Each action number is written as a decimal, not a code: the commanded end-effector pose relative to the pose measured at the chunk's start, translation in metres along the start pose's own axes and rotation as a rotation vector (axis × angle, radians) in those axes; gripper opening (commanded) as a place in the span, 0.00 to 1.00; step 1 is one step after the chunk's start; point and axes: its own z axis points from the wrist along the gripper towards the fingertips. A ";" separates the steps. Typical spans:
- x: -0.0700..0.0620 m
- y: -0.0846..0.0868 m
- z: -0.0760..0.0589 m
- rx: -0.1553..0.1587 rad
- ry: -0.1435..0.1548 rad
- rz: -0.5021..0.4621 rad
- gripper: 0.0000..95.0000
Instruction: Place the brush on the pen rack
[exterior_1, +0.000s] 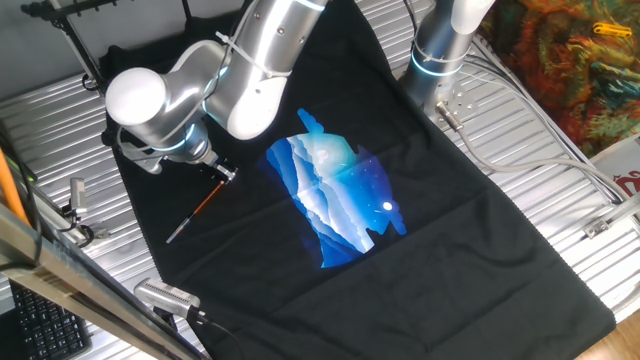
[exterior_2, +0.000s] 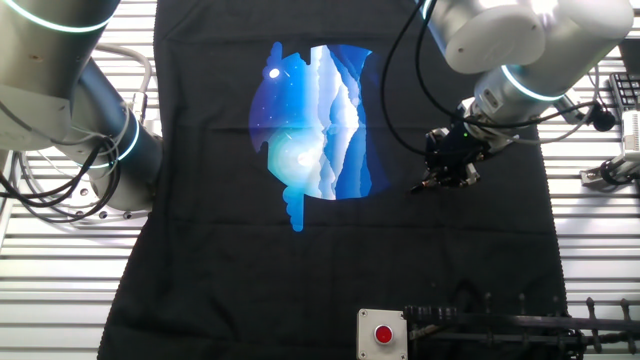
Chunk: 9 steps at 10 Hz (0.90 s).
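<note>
The brush lies slanted on the black cloth at the left. Its orange-red handle points up-right and its grey end points down-left. My gripper is low over the upper end of the handle, with the fingers right at it. Whether they pinch it is too small to make out. From the other side, the gripper and wrist hide most of the brush. The pen rack, a thin black rod frame, stands at the far left corner. In the other fixed view the pen rack is along the near edge.
A blue and white print fills the middle of the black cloth. A small grey box with a red button sits beside the rack. A second robot arm's base stands at the back, with cables trailing right.
</note>
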 end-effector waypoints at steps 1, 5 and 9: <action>-0.001 0.000 0.001 -0.002 0.004 0.000 0.00; -0.001 -0.001 0.002 -0.009 0.004 0.002 0.20; -0.002 -0.001 0.003 -0.008 0.008 0.012 0.00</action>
